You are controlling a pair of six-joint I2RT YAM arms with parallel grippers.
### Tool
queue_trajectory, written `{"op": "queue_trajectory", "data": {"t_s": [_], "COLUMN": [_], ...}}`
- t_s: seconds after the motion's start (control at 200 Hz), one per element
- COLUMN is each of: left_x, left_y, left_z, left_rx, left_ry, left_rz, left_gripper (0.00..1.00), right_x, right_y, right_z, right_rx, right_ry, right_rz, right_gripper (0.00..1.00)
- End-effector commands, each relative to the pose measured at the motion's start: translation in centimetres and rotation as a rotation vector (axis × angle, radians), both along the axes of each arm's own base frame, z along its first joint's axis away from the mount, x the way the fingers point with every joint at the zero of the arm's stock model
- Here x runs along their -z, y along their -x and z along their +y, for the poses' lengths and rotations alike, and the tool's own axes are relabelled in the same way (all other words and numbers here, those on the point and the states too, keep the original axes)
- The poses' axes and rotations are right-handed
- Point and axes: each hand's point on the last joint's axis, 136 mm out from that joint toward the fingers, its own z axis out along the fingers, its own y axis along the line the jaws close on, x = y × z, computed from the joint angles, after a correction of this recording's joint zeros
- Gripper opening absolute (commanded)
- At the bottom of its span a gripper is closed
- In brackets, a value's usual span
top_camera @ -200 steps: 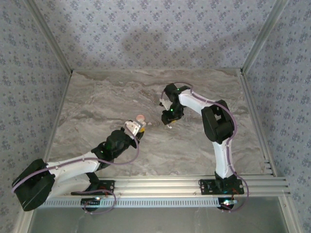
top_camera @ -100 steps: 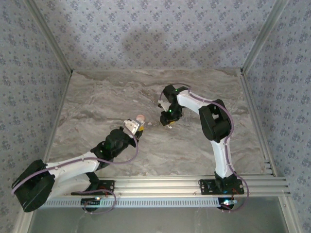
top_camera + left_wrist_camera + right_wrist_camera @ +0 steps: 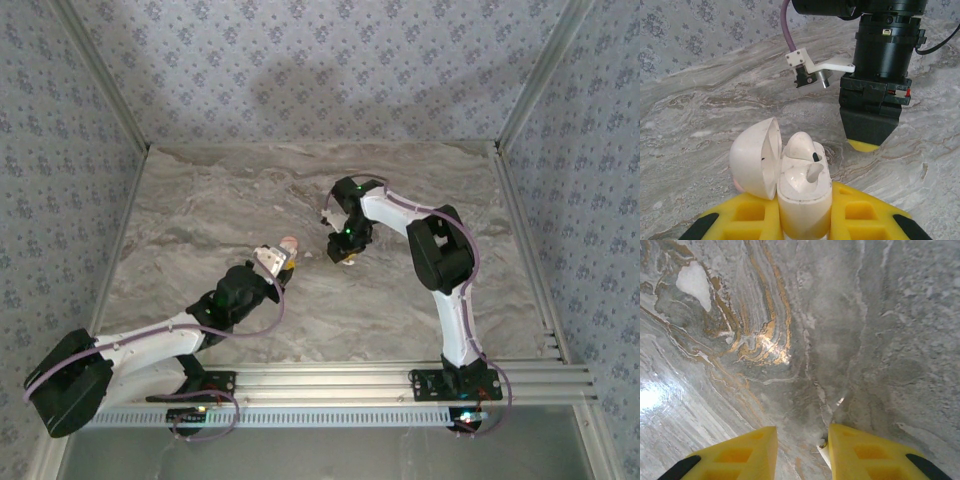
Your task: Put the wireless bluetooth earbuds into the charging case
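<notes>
– Near the middle of the desk [image 3: 200, 200], what has the left gripper [image 3: 802, 216] got?
– It is clamped on the charging case [image 3: 802, 192], lid swung open. One earbud [image 3: 799, 148] sits in the far socket (the near socket looks hollow).
– And the right gripper [image 3: 801, 452]?
– Tips down at the desk just beside the case, jaws partly apart. A small white piece [image 3: 823, 450] touches one finger's inner edge. Whether it is gripped, I cannot tell.

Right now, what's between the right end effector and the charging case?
Bare marble tabletop. The left wrist view shows it: the open charging case in front, the right end effector beyond, nothing on the stretch between.
</notes>
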Motion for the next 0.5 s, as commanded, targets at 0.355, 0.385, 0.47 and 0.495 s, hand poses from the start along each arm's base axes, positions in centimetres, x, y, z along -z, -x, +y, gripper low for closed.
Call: {"op": "queue_trajectory", "data": {"t_s": [0.355, 0.385, 0.47, 0.495], "left_x": [-0.6, -0.6, -0.6, -0.6], "left_y": [0.3, 0.3, 0.3, 0.4], "left_z": [0.5, 0.5, 0.6, 0.6], "left_rx": [-0.001, -0.001, -0.002, -0.002], "left_ry": [0.022, 0.022, 0.023, 0.020], "left_rz": [-0.010, -0.009, -0.010, -0.010], "left_gripper": [0.11, 0.11, 0.11, 0.11], "right_x": [-0.7, -0.7, -0.7, -0.7], "right_y": [2.7, 2.8, 3.2, 3.4], "right_z": [0.0, 0.0, -0.2, -0.3], "right_rx": [-0.061, -0.063, -0.069, -0.070], "right_ry": [0.034, 0.040, 0.054, 0.059], "right_rz": [0.056, 0.057, 0.061, 0.063], "right_gripper": [0.31, 0.31, 0.31, 0.31]}}
